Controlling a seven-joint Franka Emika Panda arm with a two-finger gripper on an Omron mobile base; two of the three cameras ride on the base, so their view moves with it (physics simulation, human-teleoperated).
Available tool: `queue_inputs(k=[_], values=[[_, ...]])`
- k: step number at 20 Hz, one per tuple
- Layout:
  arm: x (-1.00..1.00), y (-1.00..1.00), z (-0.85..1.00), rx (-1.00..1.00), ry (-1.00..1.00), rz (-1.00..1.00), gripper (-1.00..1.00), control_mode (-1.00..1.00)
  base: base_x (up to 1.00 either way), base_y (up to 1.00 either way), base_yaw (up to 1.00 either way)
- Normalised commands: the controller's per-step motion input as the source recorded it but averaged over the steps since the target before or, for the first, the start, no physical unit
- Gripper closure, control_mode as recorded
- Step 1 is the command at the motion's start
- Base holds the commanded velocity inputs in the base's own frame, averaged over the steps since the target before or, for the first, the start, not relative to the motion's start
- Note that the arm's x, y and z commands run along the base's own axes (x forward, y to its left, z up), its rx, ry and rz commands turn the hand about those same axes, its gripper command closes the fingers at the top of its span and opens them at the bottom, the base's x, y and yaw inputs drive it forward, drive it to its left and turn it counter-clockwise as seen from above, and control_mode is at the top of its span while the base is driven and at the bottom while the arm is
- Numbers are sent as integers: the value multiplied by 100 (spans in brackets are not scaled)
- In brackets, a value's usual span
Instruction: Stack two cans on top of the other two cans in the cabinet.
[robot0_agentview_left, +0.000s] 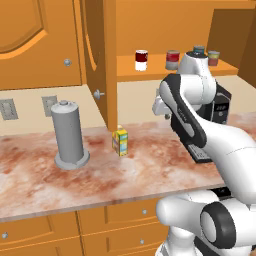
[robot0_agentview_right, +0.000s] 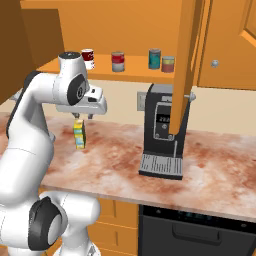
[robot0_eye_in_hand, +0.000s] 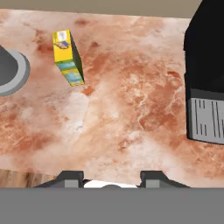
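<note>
Gripper (robot0_eye_in_hand: 112, 177) open, holding nothing, hanging over the counter (robot0_eye_in_hand: 131, 109) | four cans sit side by side on the cabinet (robot0_agentview_left: 150, 72) shelf: red-white (robot0_agentview_left: 141, 60), grey-red (robot0_agentview_left: 172, 59), teal (robot0_agentview_right: 155, 58), grey-green (robot0_agentview_right: 168, 64) | nothing stacked yet, both lifts left.

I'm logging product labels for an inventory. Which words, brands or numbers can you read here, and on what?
None can be read.
yellow carton: coloured printing, too blurred.
coffee machine: small lit display, characters too small.
four cans on the cabinet shelf: colour bands, no legible text.
grey canister: plain.
</note>
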Motion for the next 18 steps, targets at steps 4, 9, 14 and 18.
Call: queue_inputs(k=[4, 9, 14, 18], values=[[-14, -2, 0, 0, -6, 0, -100, -100, 0, 0, 0], [-12, -2, 23, 7, -45, 0, -100, -100, 0, 0, 0], [-8, -7, 55, 8, -37, -3, -100, -100, 0, 0, 0], [-1, 5, 58, 8, -32, -6, -100, -100, 0, 0, 0]])
